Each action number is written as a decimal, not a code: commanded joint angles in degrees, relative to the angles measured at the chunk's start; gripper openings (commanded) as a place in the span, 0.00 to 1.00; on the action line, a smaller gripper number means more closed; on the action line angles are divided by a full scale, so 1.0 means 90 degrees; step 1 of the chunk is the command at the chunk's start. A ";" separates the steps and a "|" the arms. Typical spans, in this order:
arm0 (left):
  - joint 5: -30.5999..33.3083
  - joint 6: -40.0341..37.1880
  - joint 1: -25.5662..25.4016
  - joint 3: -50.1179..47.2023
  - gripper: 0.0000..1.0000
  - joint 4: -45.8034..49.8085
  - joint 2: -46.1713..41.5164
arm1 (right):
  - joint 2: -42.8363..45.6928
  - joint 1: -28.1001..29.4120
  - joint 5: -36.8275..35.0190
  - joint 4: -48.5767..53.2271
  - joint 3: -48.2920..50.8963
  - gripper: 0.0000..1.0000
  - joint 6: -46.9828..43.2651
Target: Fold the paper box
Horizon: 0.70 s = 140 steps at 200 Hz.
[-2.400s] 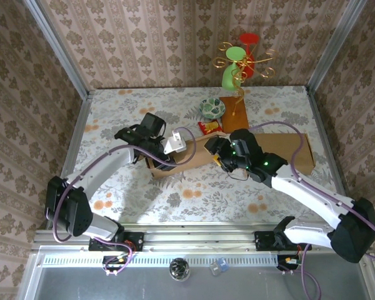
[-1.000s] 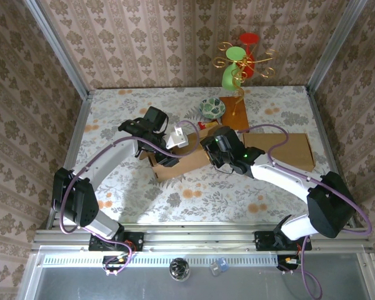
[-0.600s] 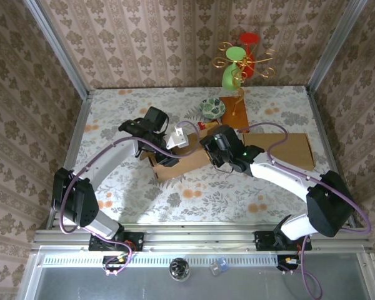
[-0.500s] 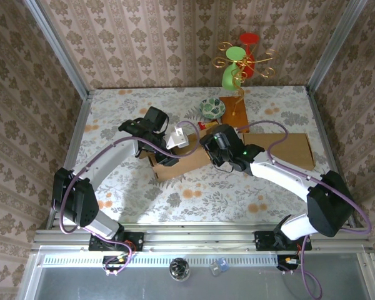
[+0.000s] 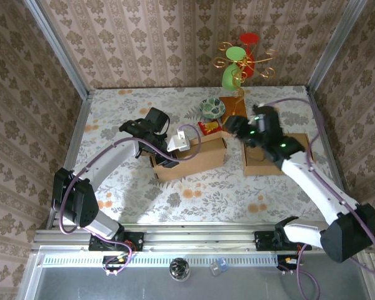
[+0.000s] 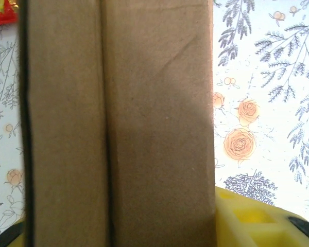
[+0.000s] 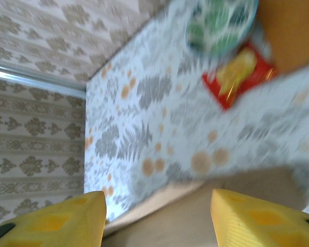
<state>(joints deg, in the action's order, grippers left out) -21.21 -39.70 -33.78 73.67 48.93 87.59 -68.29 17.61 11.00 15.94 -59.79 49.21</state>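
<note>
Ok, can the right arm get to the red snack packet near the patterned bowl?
Probably yes: its open fingers point toward the red snack packet, with only bare floral tablecloth between them and nothing blocking.

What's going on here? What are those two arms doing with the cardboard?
Two robot arms are folding a paper box, a brown cardboard piece lying mid-table. The left gripper is at the box's left end with its jaws either side of the cardboard; whether it is squeezing I cannot tell. The right gripper hangs open and empty beyond the box's right end, near a red snack packet. A second cardboard box lies to the right.
</note>
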 commanded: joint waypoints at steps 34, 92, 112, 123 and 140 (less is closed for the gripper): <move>-0.0377 -0.0785 -0.0006 0.0162 0.45 0.0771 -0.0235 | -0.0450 -0.1119 0.2540 0.1575 -0.0457 0.53 -0.3741; -0.0357 -0.0776 -0.0006 0.0155 0.45 0.0843 -0.0230 | -0.0540 -0.0517 0.2042 0.2046 -0.0437 0.54 -0.4989; -0.0338 -0.0784 -0.0006 0.0142 0.46 0.0844 -0.0239 | -0.0616 -0.0334 0.1691 0.2195 -0.0494 0.54 -0.5214; -0.0324 -0.0793 -0.0006 0.0157 0.46 0.0845 -0.0231 | -0.0680 -0.0254 0.1459 0.2270 -0.0553 0.54 -0.5305; -0.0309 -0.0809 -0.0006 0.0179 0.46 0.0843 -0.0224 | -0.0813 -0.0154 0.1148 0.2404 -0.0688 0.54 -0.5453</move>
<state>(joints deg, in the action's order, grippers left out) -22.79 -45.15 -33.76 73.93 54.02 87.00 -73.91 15.31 26.81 34.13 -63.00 4.91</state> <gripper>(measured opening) 0.462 0.538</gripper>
